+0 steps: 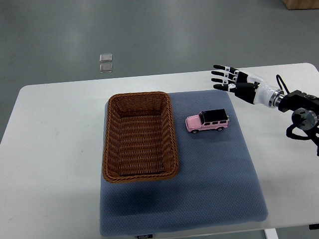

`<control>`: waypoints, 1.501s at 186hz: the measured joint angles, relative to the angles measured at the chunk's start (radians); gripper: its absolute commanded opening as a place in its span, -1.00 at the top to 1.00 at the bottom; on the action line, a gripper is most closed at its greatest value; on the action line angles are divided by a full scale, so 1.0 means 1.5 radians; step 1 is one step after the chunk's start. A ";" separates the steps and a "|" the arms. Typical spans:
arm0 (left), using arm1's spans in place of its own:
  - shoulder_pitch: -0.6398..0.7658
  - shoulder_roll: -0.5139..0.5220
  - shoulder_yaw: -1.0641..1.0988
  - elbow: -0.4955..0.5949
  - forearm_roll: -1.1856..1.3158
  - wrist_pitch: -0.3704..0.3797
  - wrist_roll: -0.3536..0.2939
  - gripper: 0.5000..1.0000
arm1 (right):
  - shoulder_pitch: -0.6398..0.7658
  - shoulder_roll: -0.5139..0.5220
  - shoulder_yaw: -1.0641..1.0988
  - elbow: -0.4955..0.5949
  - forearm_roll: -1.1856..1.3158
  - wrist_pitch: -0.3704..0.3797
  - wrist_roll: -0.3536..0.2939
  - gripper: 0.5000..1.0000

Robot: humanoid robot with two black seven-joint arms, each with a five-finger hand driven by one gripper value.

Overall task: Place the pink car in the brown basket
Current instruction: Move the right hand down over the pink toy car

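Observation:
A pink toy car [207, 121] with a black roof stands on the blue mat [214, 174], just right of the brown wicker basket [112, 149], which holds nothing. My right hand [230, 79] comes in from the right edge and hovers above the table's far side, up and right of the car, clear of it. Its fingers are stretched out flat and hold nothing. The left arm does not show.
The mat lies on a white table [50, 149] whose far edge runs just behind the hand. Two small clear square objects [105, 63] lie on the grey floor beyond the table. A wooden corner [301, 4] shows at the top right.

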 measured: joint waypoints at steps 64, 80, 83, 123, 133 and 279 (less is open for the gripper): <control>0.000 0.000 0.000 0.000 0.000 0.000 0.000 -1.00 | 0.034 -0.003 -0.004 0.001 -0.238 0.013 0.096 -0.69; 0.000 0.000 0.000 0.000 0.000 0.000 0.000 -1.00 | 0.047 -0.003 -0.007 0.002 -0.317 0.009 0.127 -0.69; 0.000 0.000 0.000 0.000 0.000 0.000 0.000 -1.00 | 0.049 -0.003 -0.008 0.002 -0.331 0.008 0.133 -0.69; 0.000 0.000 0.000 0.000 0.000 0.000 0.000 -1.00 | 0.060 -0.002 -0.010 0.017 -0.510 0.003 0.201 -0.69; 0.000 0.000 0.000 0.000 0.000 0.000 0.000 -1.00 | 0.060 -0.002 -0.011 0.025 -0.546 0.002 0.209 -0.69; 0.000 0.000 0.000 0.000 0.000 0.000 0.000 -1.00 | 0.060 -0.003 -0.123 0.036 -0.668 -0.182 0.217 -0.65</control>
